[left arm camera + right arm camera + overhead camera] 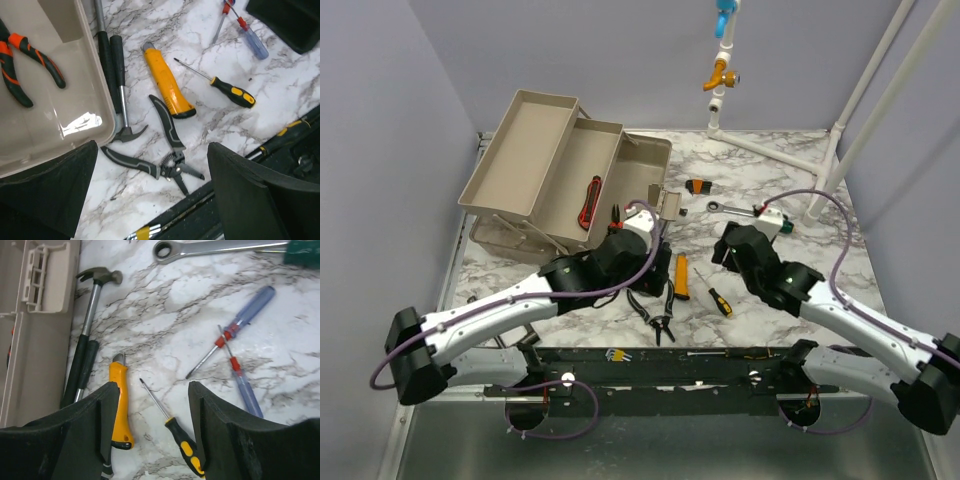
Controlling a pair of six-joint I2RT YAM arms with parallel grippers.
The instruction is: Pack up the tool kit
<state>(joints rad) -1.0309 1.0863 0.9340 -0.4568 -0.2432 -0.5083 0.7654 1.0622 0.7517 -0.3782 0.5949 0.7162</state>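
Toolbox [570, 170] sits open at the upper left of the overhead view with a red-handled tool [590, 201] inside, while a yellow knife [681, 276] and a yellow-handled screwdriver [718, 300] lie loose on the marble table [760, 180] at lower centre. In the left wrist view the left gripper [150, 200] is spread wide with nothing in it. A wire stripper [165, 155] lies flat at bottom centre, in the gap between the fingers and just ahead of them, its handles splayed and one handle tip at the claw of a hammer [125, 107] lying along the toolbox wall. A pinch there could catch only one handle, or drag the hammer along, since the two seem to touch. In the right wrist view the right gripper [152, 440] is likewise parted and empty, with the screwdriver lying tilted between its fingers at bottom centre and the knife just beside the finger on the frame's left. That finger could land on the knife, or the thin round screwdriver could roll out of the squeeze.
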